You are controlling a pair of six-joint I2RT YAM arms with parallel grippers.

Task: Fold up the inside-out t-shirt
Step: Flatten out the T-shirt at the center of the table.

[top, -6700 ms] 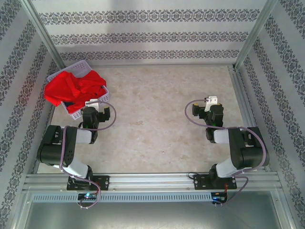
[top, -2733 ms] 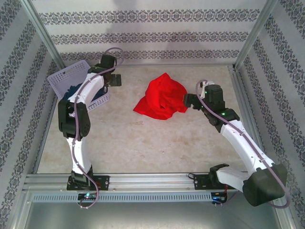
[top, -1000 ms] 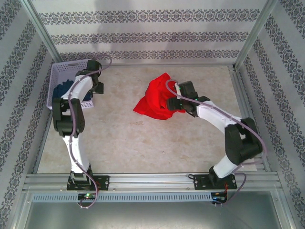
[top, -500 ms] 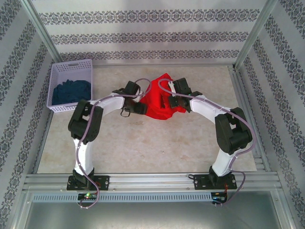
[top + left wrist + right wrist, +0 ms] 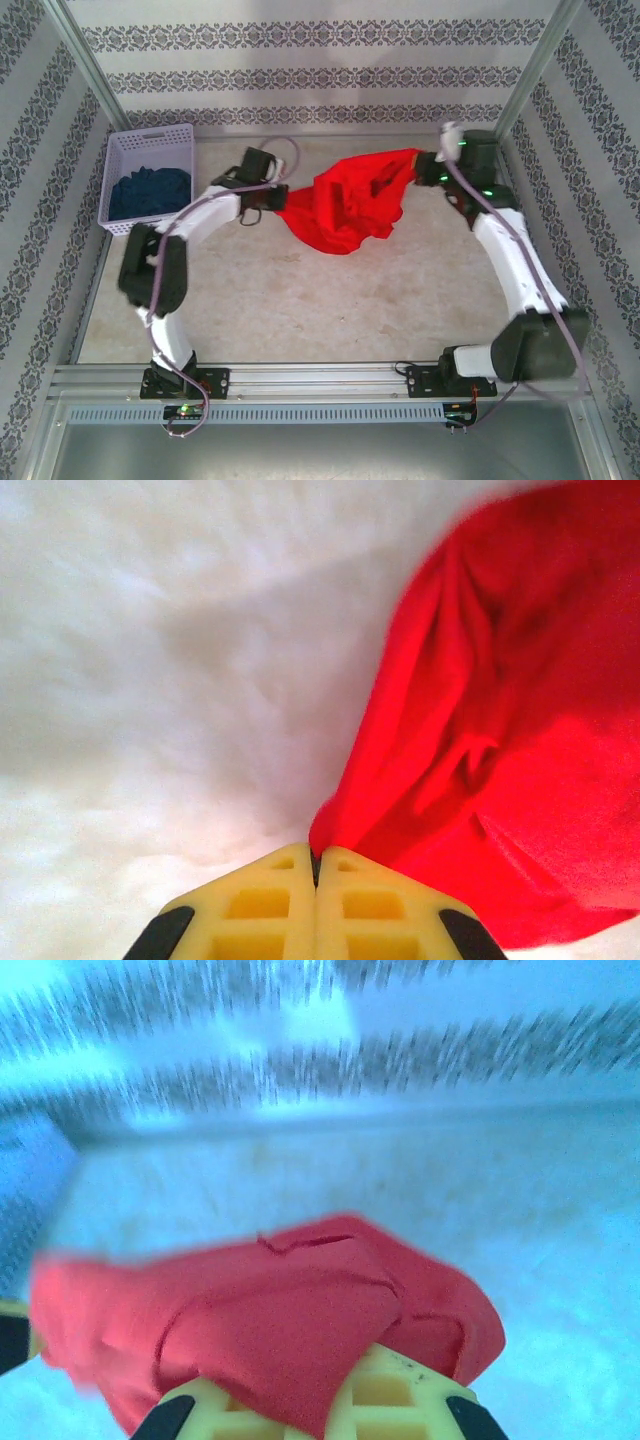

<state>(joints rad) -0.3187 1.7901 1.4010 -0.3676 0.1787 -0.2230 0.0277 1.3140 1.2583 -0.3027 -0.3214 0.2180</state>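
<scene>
Beyond the bare near stretch of the desk point(image 5: 300, 310), the inside-out t-shirt point(image 5: 345, 205) hangs stretched across the far middle. Its long axis runs left to right between the two hands and its lower folds sag toward the near side. Whether they touch the desk cannot be told. The left hand point(image 5: 315, 865) has its yellow fingers pressed together on a gathered corner at the shirt's left end. The right hand point(image 5: 428, 165), slightly farther back at the right end, pinches the cloth, which drapes over its fingers. With each hand at its own end, spreading the shirt looks a matter of drawing them apart along that axis. At the far left, well apart, a basket point(image 5: 150, 140) holds dark blue cloth point(image 5: 148, 192).
</scene>
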